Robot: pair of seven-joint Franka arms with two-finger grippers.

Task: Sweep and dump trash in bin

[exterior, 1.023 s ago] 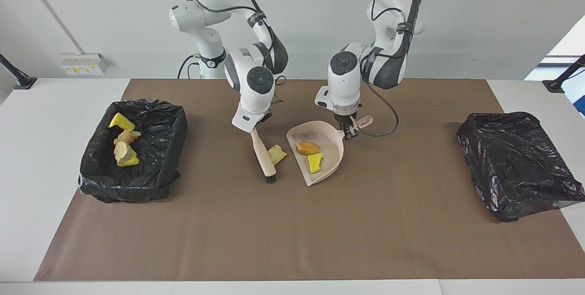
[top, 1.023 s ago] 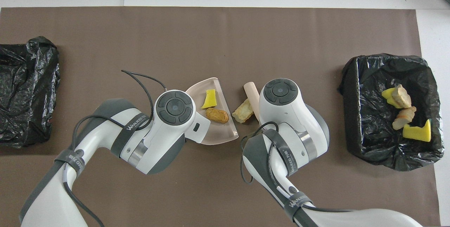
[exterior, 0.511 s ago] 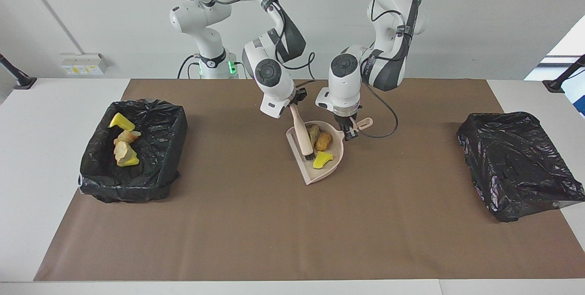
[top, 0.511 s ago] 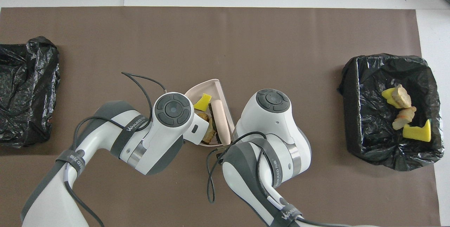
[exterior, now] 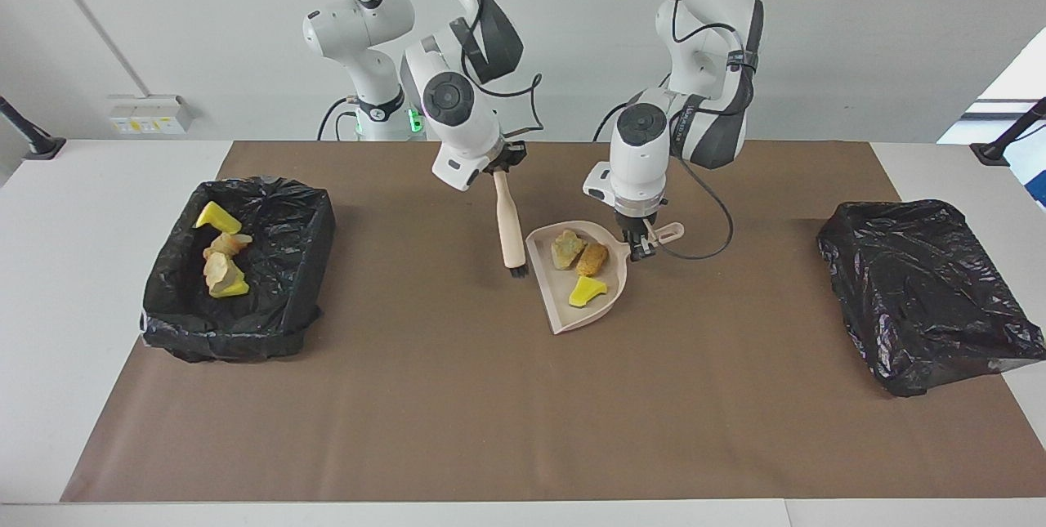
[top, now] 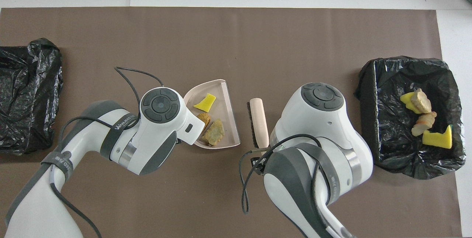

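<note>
Changed since a second ago: third lump now swept into the dustpan [exterior: 603, 308], no longer lying on the mat beside it. Three pieces of trash [exterior: 579, 260] in the pan: a tan lump, an orange-brown lump, a yellow wedge nearest the open lip. Pan itself shifted a little toward the left arm's end of the bench.

Brush [exterior: 508, 226] lifted clear of the pan, hanging bristles down just beside the pan's straight lip, toward the right arm's end. Right claw [exterior: 500, 170] pressed together on the brush handle's top. Left claw [exterior: 641, 242] pinching the pan's handle, at the pan's edge opposite the straight lip.

Four more pieces of trash in the open bin [exterior: 304, 265], well apart from the pan toward the right arm's end: two yellow, two tan, unmoved. Second bin [exterior: 923, 290] under crumpled black plastic well apart from the pan toward the left arm's end, contents not visible.

Brown mat [exterior: 458, 413] over most of the white bench [exterior: 73, 331]. Plain white wall past the robots, socket strip [exterior: 147, 114] low on it.
</note>
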